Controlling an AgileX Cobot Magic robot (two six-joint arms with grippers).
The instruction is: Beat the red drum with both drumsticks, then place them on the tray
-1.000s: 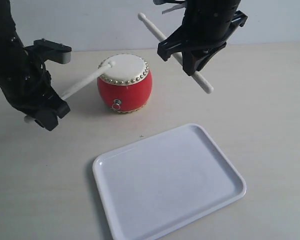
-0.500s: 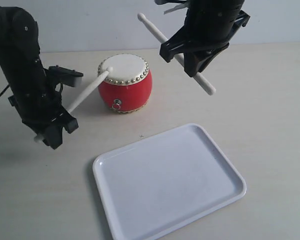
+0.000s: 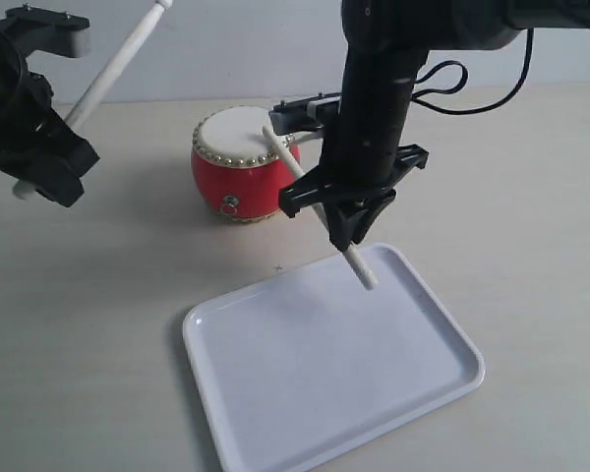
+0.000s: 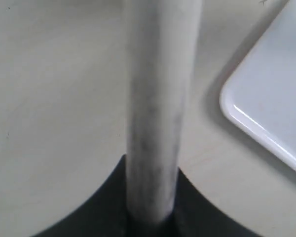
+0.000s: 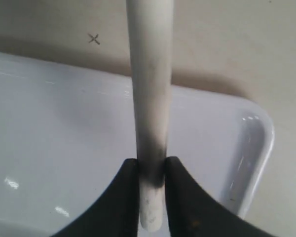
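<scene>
Item 1, red drum [image 3: 244,162]: upright on the desk [image 3: 531,197], far of centre, cream skin up. Item 2, tray [image 3: 202,364]: white, flat on the near desk, right of centre, nothing lying in it. Item 3, left drumstick [image 3: 113,59]: pinched near its butt by the left claw [image 3: 41,162], slanting up to the far right, bead tip raised well clear of the drum. Item 4, right drumstick [image 3: 362,270]: clamped between the narrow jaws of the right claw [image 3: 340,221], steeply tilted, bead end at the drum's right skin edge (contact cannot be told), butt end over the tray's far rim. Hazards, judged: 1) the right drumstick, released this steep, could land on its butt, topple and roll over the low rim; 2) either round shaft could slip in its pinch; 3) the left arm, if it heads for the tray, could meet the right arm standing between drum and tray.
</scene>
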